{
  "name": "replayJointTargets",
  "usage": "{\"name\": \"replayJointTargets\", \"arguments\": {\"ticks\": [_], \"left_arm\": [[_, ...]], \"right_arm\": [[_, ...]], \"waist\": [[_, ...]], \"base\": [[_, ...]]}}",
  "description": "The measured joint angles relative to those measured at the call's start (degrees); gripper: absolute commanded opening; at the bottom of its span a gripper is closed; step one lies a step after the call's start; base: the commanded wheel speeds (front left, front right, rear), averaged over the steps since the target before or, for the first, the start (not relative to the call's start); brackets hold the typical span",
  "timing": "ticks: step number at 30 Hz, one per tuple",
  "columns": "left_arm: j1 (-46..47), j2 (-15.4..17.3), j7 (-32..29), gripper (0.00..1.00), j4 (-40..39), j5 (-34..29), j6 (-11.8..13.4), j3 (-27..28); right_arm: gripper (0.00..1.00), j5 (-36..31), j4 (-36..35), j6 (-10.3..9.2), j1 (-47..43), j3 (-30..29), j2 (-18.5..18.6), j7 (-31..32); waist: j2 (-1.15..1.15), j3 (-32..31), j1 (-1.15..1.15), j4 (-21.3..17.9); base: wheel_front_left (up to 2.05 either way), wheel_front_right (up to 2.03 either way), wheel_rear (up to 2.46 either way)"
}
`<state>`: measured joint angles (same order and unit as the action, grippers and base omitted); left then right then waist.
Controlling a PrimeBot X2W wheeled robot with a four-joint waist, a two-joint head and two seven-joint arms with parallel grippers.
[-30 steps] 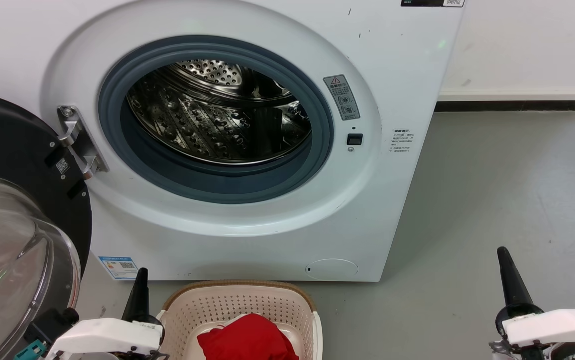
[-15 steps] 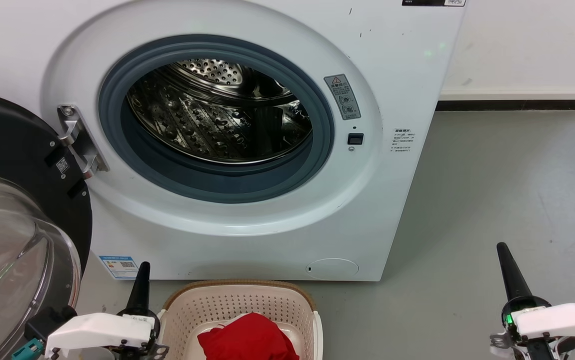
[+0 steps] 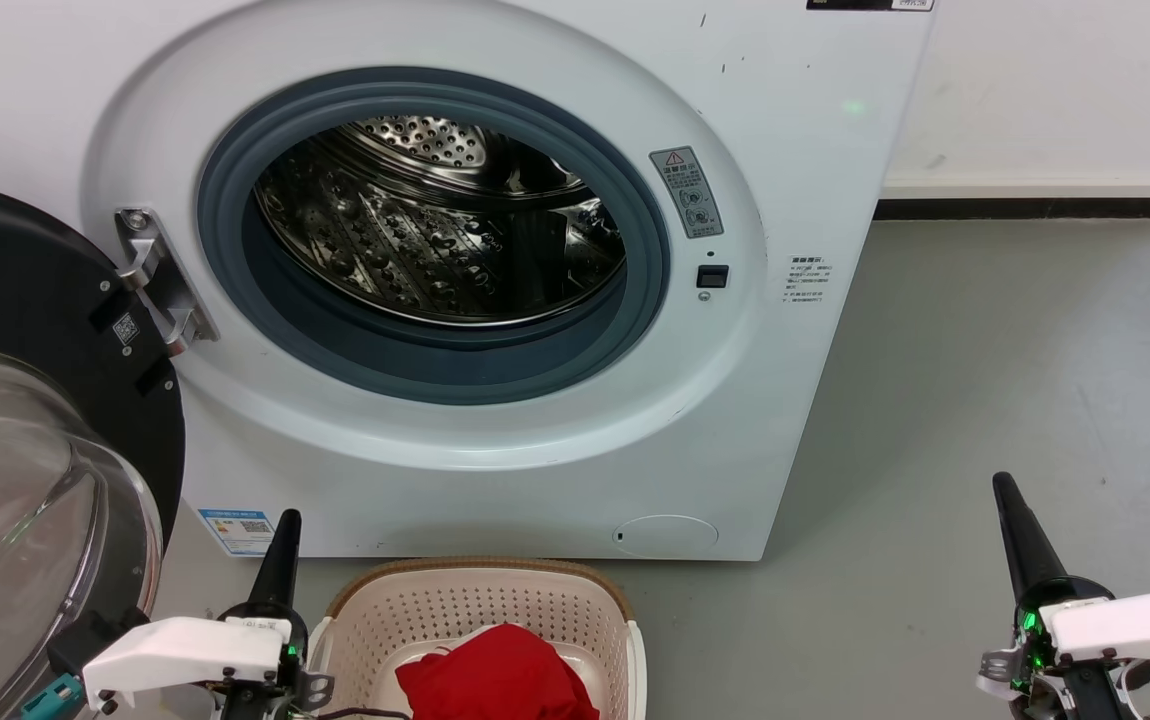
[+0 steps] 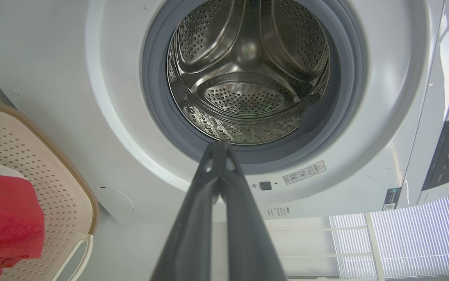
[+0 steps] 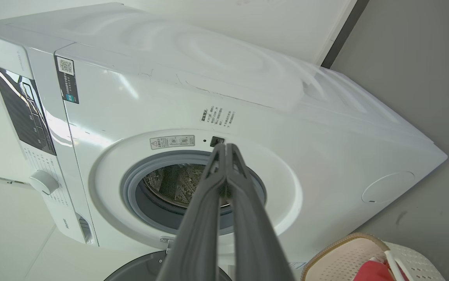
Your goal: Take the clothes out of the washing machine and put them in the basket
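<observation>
The white washing machine (image 3: 495, 470) stands with its door (image 3: 25, 420) swung open at the left; its steel drum (image 3: 440, 225) shows bare metal and no cloth. Red clothes (image 3: 495, 675) lie in the cream basket (image 3: 480, 605) on the floor below the opening, seen again as red clothes (image 4: 2, 218) in the basket (image 4: 48, 183) in the left wrist view. My left gripper (image 3: 287, 520) is shut, just left of the basket. My right gripper (image 3: 1003, 485) is shut, out over the floor to the right. Both hold nothing, as the left gripper (image 4: 218, 145) and right gripper (image 5: 224, 147) show close up.
Grey floor (image 3: 985, 400) spreads right of the machine to a white wall with a dark baseboard (image 3: 1025, 210). The open glass door bulges out at the lower left, close to my left arm.
Both grippers have risen slightly. The view has shifted a little. The clothes and basket lie as before.
</observation>
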<state>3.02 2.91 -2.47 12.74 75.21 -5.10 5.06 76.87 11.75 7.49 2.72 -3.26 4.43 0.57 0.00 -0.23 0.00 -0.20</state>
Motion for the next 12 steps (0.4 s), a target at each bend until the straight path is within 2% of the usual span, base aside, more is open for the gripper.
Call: {"name": "replayJointTargets", "arguments": {"ticks": [12], "left_arm": [[1.1,0.0,-1.5,0.0,0.5,6.1,-0.9,0.6]], "right_arm": [[0.0,6.0,0.8,0.0,0.9,-0.4,0.0,1.5]], "waist": [[0.0,0.1,0.0,0.1]], "base": [[0.0,0.0,0.0]]}}
